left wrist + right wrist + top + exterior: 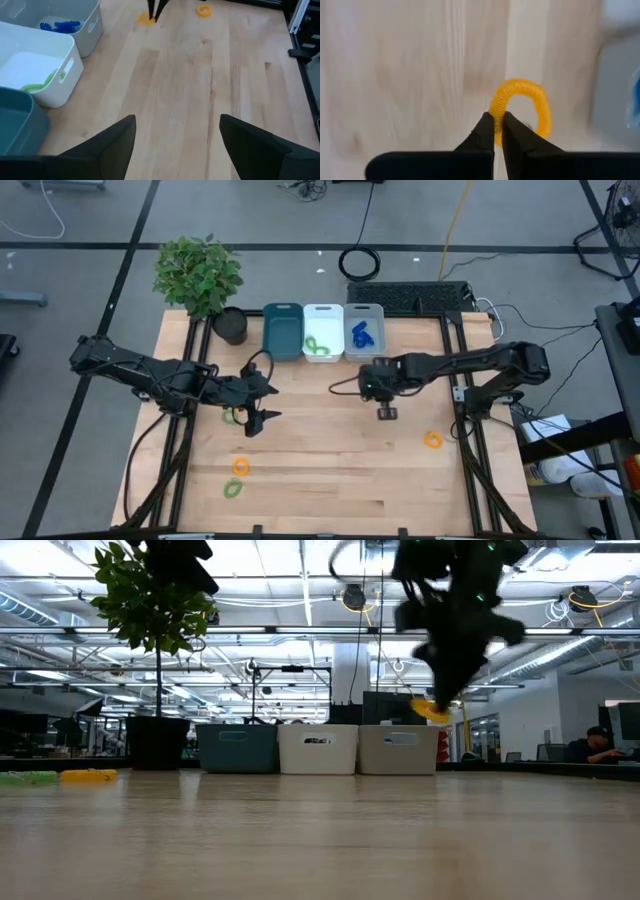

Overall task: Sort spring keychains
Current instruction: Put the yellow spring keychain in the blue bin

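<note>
Toward the left edge of the desk (300,480), the left gripper (258,402) hovers well above the wood with its fingers spread and nothing between them; a green keychain (233,416) lies just beside it. Nearer the front edge on that side lie an orange keychain (240,467) and another green one (232,489), both unsorted. Along the back edge, beside a potted plant (200,275), stand three bins side by side: a teal bin (283,313) in which no keychain shows, a white bin (323,312) holding green coils, and a grey bin (363,311) holding blue coils. Right of centre, the right gripper (497,129) is closed on an orange coil (522,107), pinching one side of the loop; the low view shows it lifted clear of the desk. One more orange loop (432,440) lies near the right edge.

The step in hand looks like the carry: the orange coil is picked and raised but not yet binned. Since green and blue already have their bins, the teal bin is the likely home for orange. The next move calls for swinging the right gripper left toward the centre of the desk to meet the left one, keeping the pinch firm on the springy loop, and releasing only as the left gripper closes on it.
</note>
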